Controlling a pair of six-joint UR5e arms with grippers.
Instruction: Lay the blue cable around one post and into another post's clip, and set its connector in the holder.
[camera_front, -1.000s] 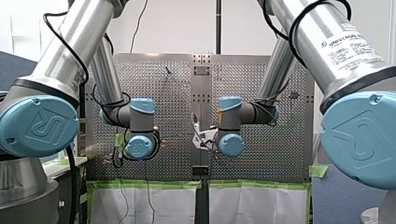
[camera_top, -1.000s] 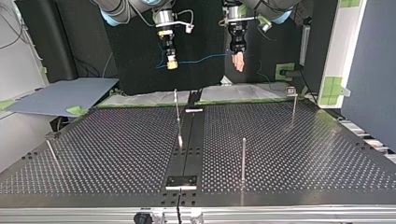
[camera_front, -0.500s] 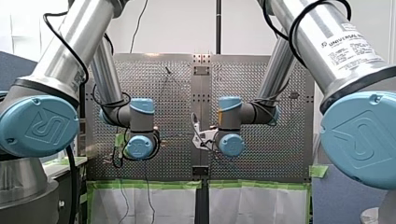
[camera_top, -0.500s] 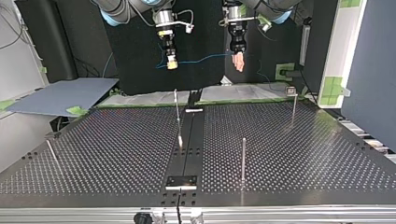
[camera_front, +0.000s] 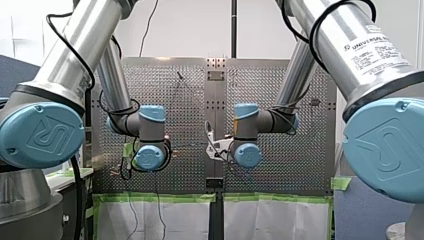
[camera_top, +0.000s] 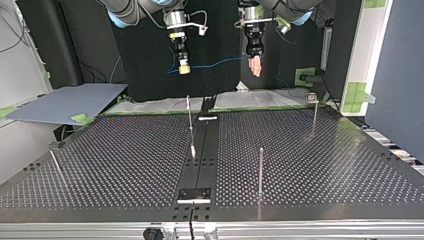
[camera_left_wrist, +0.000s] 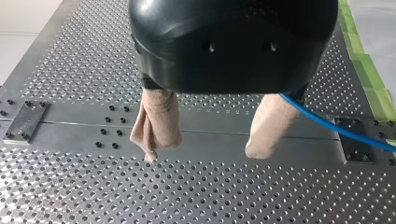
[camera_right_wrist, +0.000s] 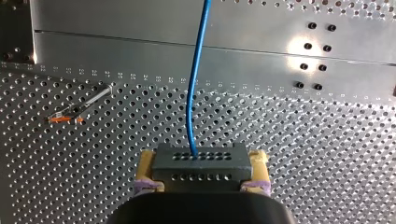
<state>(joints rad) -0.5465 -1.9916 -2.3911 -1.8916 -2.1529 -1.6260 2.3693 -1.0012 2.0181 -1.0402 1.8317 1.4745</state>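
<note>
In the right wrist view my right gripper (camera_right_wrist: 201, 173) is shut, its yellow pads clamped on the black connector (camera_right_wrist: 198, 164). The blue cable (camera_right_wrist: 192, 98) leaves the connector and runs ahead over the perforated plate. In the top view my right gripper (camera_top: 184, 68) hangs high beyond the table's far edge, and the cable (camera_top: 217, 63) spans across to my left gripper (camera_top: 256, 67). My left gripper (camera_left_wrist: 201, 150) stands open with beige pads (camera_left_wrist: 158, 122); the cable (camera_left_wrist: 336, 128) passes in front of one finger, not between them.
Thin posts stand on the table (camera_top: 310, 165): one near the middle (camera_top: 189, 117), one nearer the camera (camera_top: 260, 170), one at the top view's right (camera_top: 314, 112), a leaning one at its left (camera_top: 54, 161). A small dark plate (camera_top: 195, 194) sits on the centre strip.
</note>
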